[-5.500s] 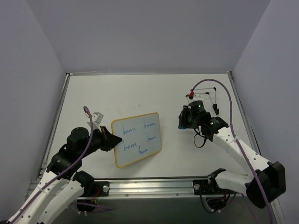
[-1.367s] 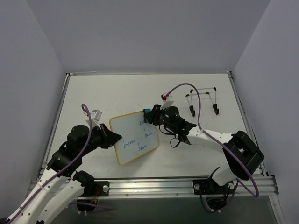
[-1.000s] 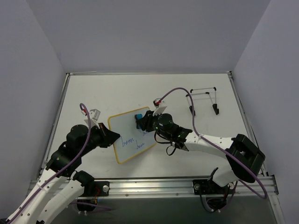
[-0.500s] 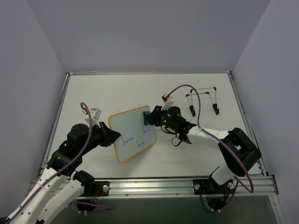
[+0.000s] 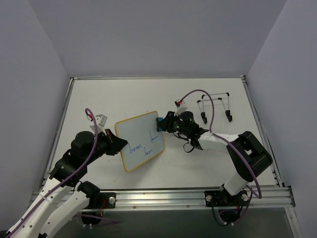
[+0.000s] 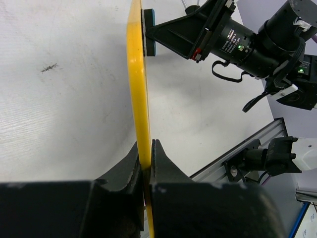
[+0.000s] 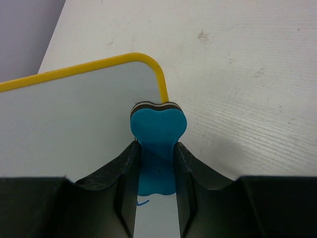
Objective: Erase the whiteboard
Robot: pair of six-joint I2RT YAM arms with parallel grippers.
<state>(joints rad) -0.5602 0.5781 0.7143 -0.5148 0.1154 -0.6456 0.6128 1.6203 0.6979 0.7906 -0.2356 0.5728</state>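
Observation:
The whiteboard (image 5: pixel 138 139), white with a yellow frame, is held tilted up on edge by my left gripper (image 5: pixel 117 145), which is shut on its left edge. Its upper half is wiped blank; blue words remain on the lower half. The left wrist view shows the frame edge-on (image 6: pixel 136 74) between my shut fingers (image 6: pixel 163 163). My right gripper (image 5: pixel 164 124) is shut on the blue eraser (image 5: pixel 160 123) and presses it against the board's upper right corner. In the right wrist view the eraser (image 7: pixel 157 130) sits on the board's face (image 7: pixel 74 129) at the frame's corner.
A black wire stand (image 5: pixel 214 105) lies on the table at the back right. The aluminium rail (image 5: pixel 163 194) runs along the near edge. The white tabletop (image 5: pixel 124 96) is walled by grey panels on three sides.
My right gripper has swept the eraser back and forth over the board's upper half, removing the upper words. The eraser now sits at the upper right corner. The left gripper keeps hold of the board.

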